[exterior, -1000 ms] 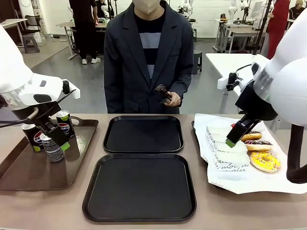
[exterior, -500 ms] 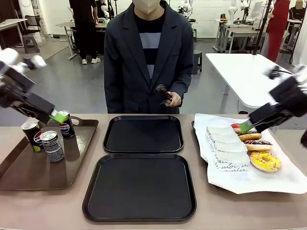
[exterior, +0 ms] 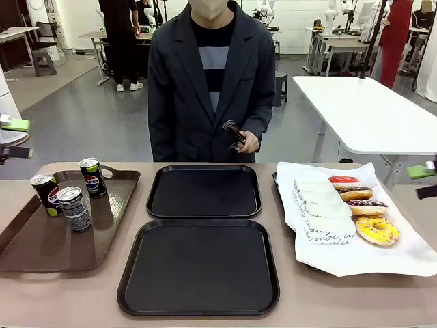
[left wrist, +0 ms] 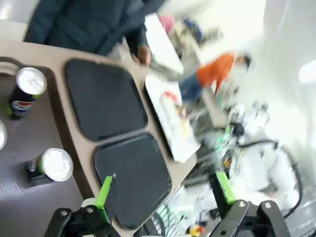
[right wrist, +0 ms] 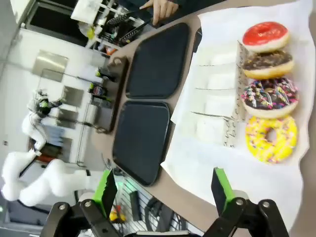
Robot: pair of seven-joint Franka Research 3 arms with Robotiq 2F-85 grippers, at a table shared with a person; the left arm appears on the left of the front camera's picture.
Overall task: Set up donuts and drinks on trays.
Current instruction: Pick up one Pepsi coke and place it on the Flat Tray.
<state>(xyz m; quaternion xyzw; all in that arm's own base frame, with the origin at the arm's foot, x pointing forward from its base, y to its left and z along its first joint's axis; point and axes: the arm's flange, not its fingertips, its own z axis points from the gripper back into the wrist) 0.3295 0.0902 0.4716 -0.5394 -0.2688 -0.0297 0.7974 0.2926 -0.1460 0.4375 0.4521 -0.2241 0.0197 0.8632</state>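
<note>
Two black square trays lie mid-table, the far tray (exterior: 205, 191) and the near tray (exterior: 199, 268), both bare. Three drink cans (exterior: 74, 208) stand on a brown tray (exterior: 41, 249) at the left. Several donuts sit in a row on white paper at the right, from a red-iced one (exterior: 343, 181) to a yellow one (exterior: 375, 229), beside paper sleeves (exterior: 324, 213). My left gripper (exterior: 13, 137) hangs at the left edge, open and empty (left wrist: 164, 190). My right gripper (exterior: 425, 181) hangs at the right edge, open and empty (right wrist: 164, 186), with the donuts (right wrist: 269, 96) beyond it.
A person in a dark jacket stands at the far side holding metal tongs (exterior: 233, 134) in one hand. The white paper sheet (exterior: 403, 260) lies on the table's right side.
Both arms have drawn back up and outward: the left gripper away from the cans, the right gripper away from the donuts, each now at its picture edge. Nothing on the table moved.
</note>
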